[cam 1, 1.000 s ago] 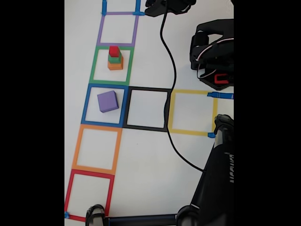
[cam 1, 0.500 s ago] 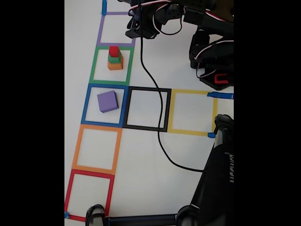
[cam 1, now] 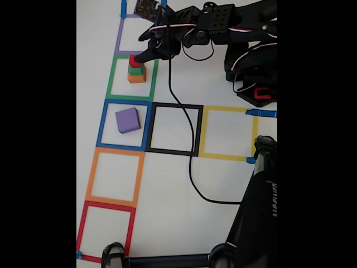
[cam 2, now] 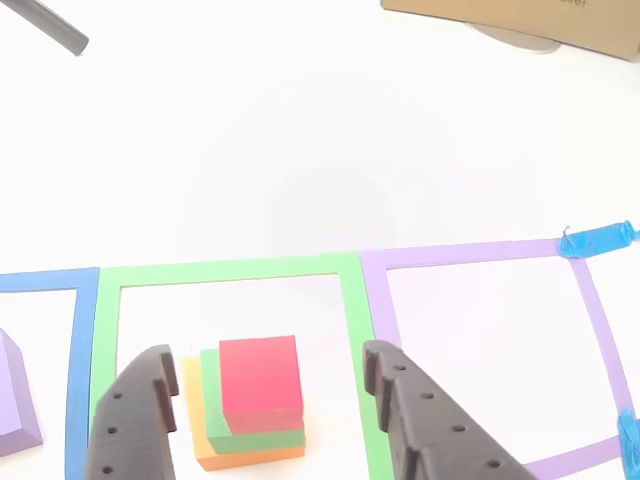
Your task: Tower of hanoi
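1. Black, perforated fingers of the gripper [cam 2: 270, 380] stand wide apart in the other view, one at the lower left, one at the lower right, with clear gaps between each finger and the stack; they grip nothing.
2. Between those fingers sits the red cube [cam 2: 260, 383], topmost of a three-cube stack; neither finger touches it in this view.
3. Beneath the red cube lies the green cube [cam 2: 214, 400], and beneath that the orange cube [cam 2: 193, 395], each lower one showing as a wider step to the left of and below the one above it.
4. The stack stands inside the green tape square [cam 2: 230, 269], toward its near side in the other view.
5. In the fixed view the gripper [cam 1: 140, 56] reaches in from the right and its tip is at the red cube [cam 1: 134, 60]; whether it touches cannot be told there. The green cube [cam 1: 135, 70] and orange cube [cam 1: 136, 77] sit under it.
6. The purple cube [cam 1: 128, 120] rests alone in the blue tape square [cam 1: 104, 121], the next square below the green one in the fixed view, well apart from the gripper; its edge shows at the left border of the other view [cam 2: 15, 400].
7. A cardboard box [cam 2: 520, 18] at the top right of the other view carries lettering cut off by the frame and unreadable. Writing on the black stand [cam 1: 262, 206] at the lower right of the fixed view is too blurred to read.
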Controlling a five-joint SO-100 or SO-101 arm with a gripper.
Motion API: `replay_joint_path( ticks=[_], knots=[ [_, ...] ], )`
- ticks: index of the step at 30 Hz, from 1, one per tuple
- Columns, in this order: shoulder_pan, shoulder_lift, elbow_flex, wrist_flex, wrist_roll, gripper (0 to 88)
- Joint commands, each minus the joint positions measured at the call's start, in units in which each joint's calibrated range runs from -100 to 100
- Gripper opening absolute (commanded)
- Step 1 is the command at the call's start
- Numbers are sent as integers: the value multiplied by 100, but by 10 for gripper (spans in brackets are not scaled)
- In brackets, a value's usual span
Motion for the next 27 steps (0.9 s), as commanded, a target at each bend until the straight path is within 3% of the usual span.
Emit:
replay_joint_path(
  ticks=[1, 27],
  knots=[
    [-197, 385, -34, -679, 36, 216],
    [4, 1733, 557, -2736, 36, 222]
  ],
)
